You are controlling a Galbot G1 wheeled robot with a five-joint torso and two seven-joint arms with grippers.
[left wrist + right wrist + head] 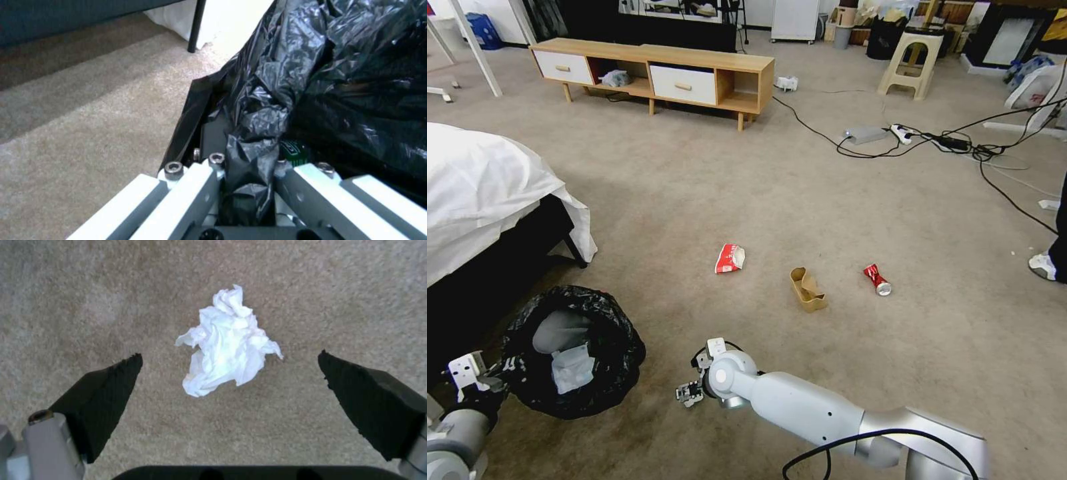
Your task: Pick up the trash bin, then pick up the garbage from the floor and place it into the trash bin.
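While we hold the bin low at our left and reach down with the right arm, the scene runs like this, nearest first

Left gripper (249, 186): pressed together on the black liner and rim of the trash bin (577, 353), which sits low at our left, beside the bed (487, 193); white tissue already lies inside it

Right gripper (229, 380): pads spread wide and pointing down at the carpet (89, 290), one on either side of a crumpled white tissue (229, 346), not touching it

Farther garbage: red-white wrapper (730, 259), brown paper box (808, 290) and crushed red can (878, 279) lie in a loose row ahead on the floor, well apart from the bin

Beyond: low wooden cabinet (654, 73) and cables (934, 143) across the carpet

Risk, as we judge it: the tissue is light and soft, so the pads could close on carpet pile and nip only a corner, letting it fall on the way over; our hold is on thin plastic, so the liner might slip or pull off the rim if the bin tilts
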